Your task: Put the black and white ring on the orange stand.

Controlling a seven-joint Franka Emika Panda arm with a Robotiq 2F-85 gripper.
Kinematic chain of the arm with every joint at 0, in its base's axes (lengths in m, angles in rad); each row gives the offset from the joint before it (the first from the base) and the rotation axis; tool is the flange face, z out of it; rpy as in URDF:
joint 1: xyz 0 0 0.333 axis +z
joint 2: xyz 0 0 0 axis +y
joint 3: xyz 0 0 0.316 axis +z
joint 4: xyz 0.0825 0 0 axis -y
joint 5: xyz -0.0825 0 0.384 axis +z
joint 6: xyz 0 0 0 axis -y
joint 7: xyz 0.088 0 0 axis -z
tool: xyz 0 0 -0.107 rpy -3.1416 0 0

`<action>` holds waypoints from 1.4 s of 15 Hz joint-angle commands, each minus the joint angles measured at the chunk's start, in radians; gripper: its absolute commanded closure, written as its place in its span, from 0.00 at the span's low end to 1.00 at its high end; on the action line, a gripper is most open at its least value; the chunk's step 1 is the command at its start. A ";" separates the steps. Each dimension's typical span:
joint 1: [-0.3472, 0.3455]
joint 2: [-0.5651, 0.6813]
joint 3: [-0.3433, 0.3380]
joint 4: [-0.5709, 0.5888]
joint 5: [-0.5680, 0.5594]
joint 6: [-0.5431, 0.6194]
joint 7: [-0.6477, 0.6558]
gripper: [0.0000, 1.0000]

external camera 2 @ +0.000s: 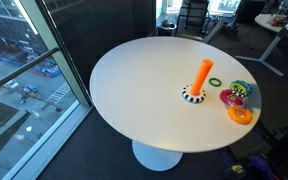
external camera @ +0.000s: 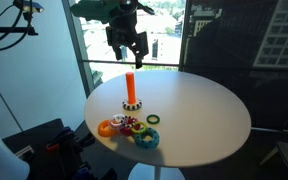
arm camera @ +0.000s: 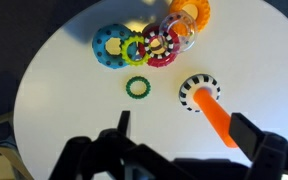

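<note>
The orange stand stands upright near the middle of the round white table. It also shows in the other exterior view and the wrist view. The black and white ring lies flat around the foot of the stand, with the peg through it, as seen in an exterior view and the wrist view. My gripper hangs open and empty well above the stand. In the wrist view its two fingers frame the peg from above.
A small green ring lies alone beside the stand. A cluster of coloured rings sits near the table edge, with a blue one and an orange one. Windows stand behind the table.
</note>
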 commanded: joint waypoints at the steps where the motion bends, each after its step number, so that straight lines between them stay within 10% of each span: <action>1: -0.031 0.073 0.056 0.046 -0.026 -0.021 0.074 0.00; 21: -0.062 0.288 0.109 -0.016 -0.030 0.105 0.226 0.00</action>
